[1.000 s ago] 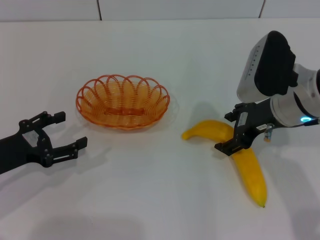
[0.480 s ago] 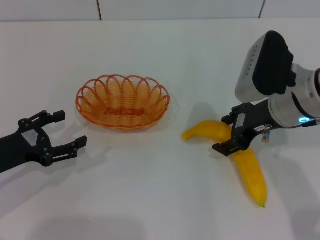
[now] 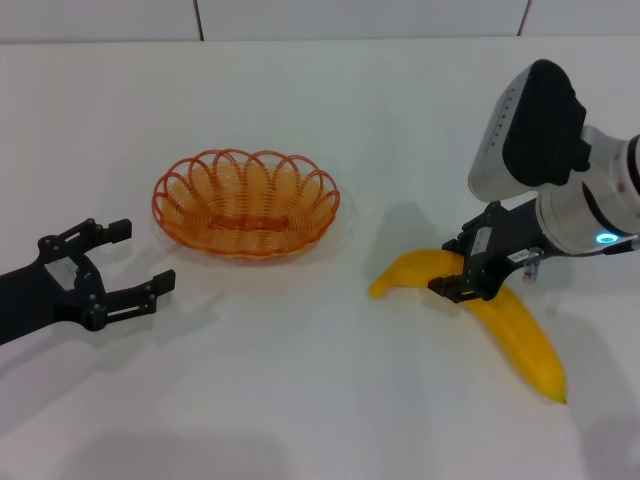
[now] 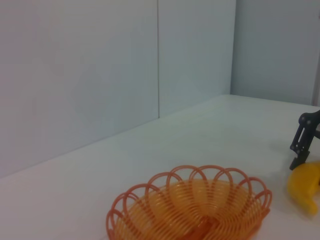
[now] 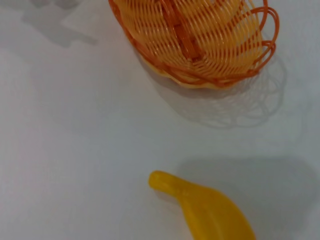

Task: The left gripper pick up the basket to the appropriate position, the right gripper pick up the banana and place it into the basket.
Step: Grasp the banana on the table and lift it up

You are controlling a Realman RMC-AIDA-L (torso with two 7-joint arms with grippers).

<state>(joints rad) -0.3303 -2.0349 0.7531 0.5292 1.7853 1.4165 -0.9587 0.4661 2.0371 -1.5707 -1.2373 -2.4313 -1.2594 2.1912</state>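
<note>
The orange wire basket (image 3: 245, 203) sits on the white table, left of centre. My left gripper (image 3: 143, 256) is open and empty, low over the table to the basket's left, apart from it. The yellow banana (image 3: 520, 330) lies to the basket's right, its stem end pointing towards the basket. My right gripper (image 3: 462, 272) is closing on the banana near its bend. The left wrist view shows the basket (image 4: 195, 210), the banana's end (image 4: 306, 185) and the right gripper (image 4: 302, 142). The right wrist view shows the basket (image 5: 195, 35) and the banana (image 5: 210, 212).
The white table (image 3: 320, 400) runs to a pale wall (image 3: 360, 18) at the back. Nothing else stands on it.
The banana has swung in my right gripper: its far tip moved right and its stem end shifted slightly. The left gripper and the basket have not moved.
</note>
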